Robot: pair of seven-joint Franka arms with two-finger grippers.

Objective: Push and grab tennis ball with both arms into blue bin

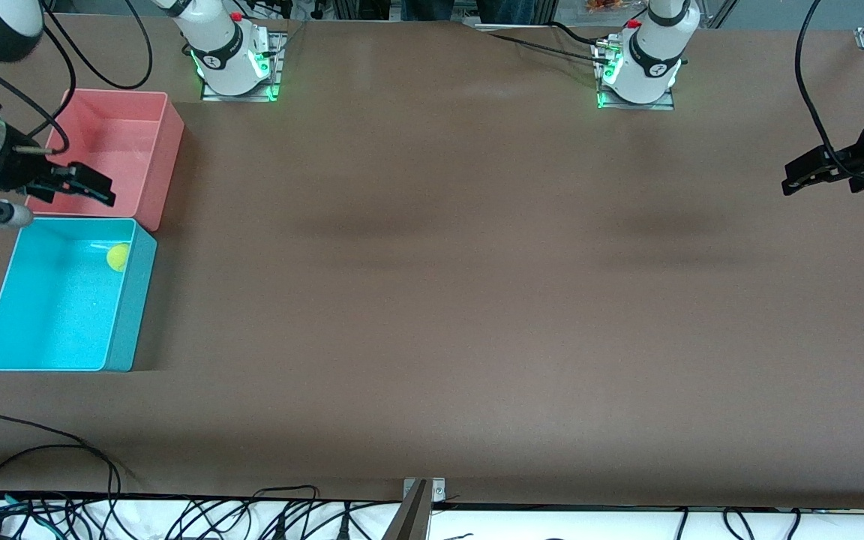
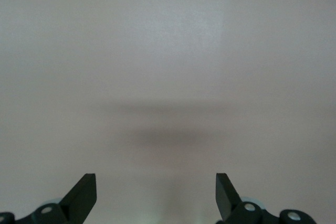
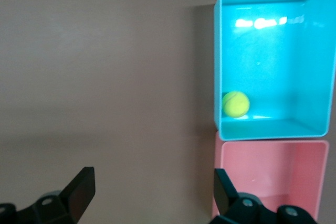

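Observation:
The tennis ball point(image 1: 118, 256) lies inside the blue bin point(image 1: 130, 307), in the corner next to the pink-red bin. The right wrist view also shows the ball point(image 3: 235, 104) on the blue bin's point(image 3: 315, 51) floor. My right gripper point(image 1: 98, 187) is open and empty, up in the air over the edge of the pink-red bin; its fingers stand wide apart in the right wrist view point(image 3: 155, 179). My left gripper point(image 1: 796, 176) is open and empty, up over bare table at the left arm's end; its wrist view point(image 2: 156, 182) shows only table.
The pink-red bin point(image 1: 166, 165) stands touching the blue bin, farther from the front camera, and is empty; it also shows in the right wrist view point(image 3: 273, 171). Black cables point(image 1: 64, 457) lie along the table's near edge. The brown table point(image 1: 439, 300) spans between the arms.

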